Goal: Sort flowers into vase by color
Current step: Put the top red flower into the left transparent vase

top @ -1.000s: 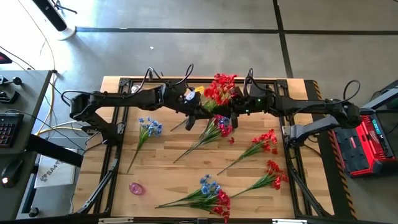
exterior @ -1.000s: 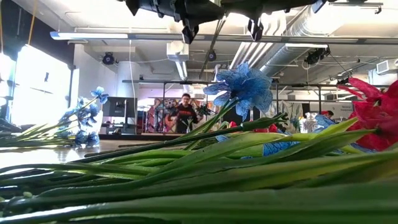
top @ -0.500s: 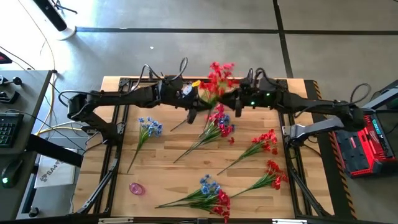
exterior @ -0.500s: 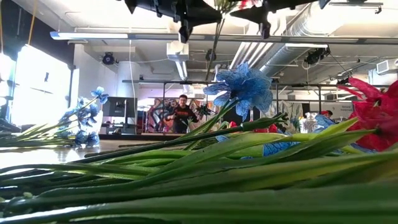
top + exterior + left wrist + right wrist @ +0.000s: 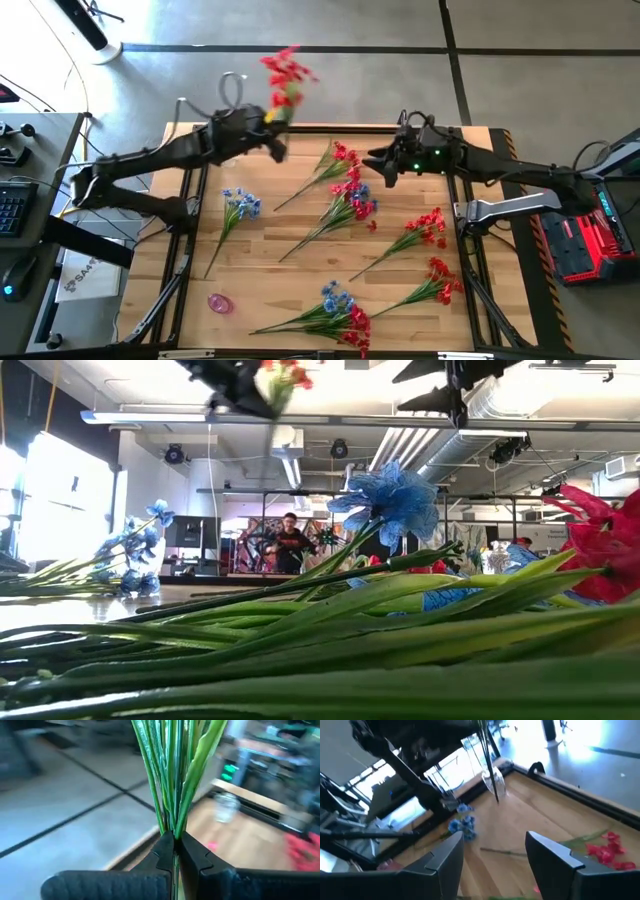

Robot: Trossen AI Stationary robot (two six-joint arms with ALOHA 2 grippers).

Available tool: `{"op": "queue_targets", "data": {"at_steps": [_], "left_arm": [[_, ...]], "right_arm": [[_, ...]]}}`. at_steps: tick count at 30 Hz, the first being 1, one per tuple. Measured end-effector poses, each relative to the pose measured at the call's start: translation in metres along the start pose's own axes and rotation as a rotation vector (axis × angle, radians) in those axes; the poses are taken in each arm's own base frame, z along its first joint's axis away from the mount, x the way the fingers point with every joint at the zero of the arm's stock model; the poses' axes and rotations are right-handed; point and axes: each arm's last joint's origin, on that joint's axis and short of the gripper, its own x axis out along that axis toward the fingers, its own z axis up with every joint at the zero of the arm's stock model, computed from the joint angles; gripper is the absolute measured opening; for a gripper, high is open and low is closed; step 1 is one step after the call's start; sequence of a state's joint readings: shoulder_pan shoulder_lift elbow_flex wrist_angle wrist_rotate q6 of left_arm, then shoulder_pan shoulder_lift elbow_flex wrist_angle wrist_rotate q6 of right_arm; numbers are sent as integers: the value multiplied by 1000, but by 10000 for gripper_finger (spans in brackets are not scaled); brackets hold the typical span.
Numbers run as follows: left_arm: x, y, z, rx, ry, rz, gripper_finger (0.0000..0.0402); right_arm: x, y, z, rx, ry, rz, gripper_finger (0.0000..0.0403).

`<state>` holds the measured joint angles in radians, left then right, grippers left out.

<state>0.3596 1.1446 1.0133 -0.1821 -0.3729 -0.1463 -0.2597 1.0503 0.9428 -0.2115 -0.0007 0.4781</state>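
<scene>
My left gripper is over the table's far left edge, shut on a red flower spray. Its blooms rise beyond the edge, and a thin stem hangs down to the right of a clear glass vase that stands by that edge. My right gripper hovers open and empty above the far middle. Under it a red spray lies flat on the wood. More red and blue flowers lie flat across the table. My left gripper pinches the spray's bundle of green stems and leaves between its two fingertips. The fingers lie across the stems. The leaves and blooms stand up above the fingers, and the spray is lifted clear of the table.
A blue spray, a red-and-blue bunch, two red sprays and a mixed bunch at the near edge lie on the table. A small pink thing lies near left. A red device stands off the right edge.
My left gripper has swung from the table's far middle toward its far left edge and tipped up toward level, carrying the red spray out over the edge. My right gripper has opened, let go of that spray and drawn back a little toward the right.
</scene>
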Motion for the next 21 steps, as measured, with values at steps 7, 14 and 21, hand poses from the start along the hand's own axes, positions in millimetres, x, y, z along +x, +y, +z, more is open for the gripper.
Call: {"op": "queue_targets", "data": {"at_steps": [7,14,21], "left_arm": [[-55,36,-19,-4,-121,263,0],[-87,66,-37,-29,-187,534,0],[-83,84,-64,-44,-167,662,0]], "right_arm": [[13,-3,-4,32,19,-45,199],[32,-5,-6,64,-1,-45,199],[52,-6,-8,65,-17,-21,199]]}}
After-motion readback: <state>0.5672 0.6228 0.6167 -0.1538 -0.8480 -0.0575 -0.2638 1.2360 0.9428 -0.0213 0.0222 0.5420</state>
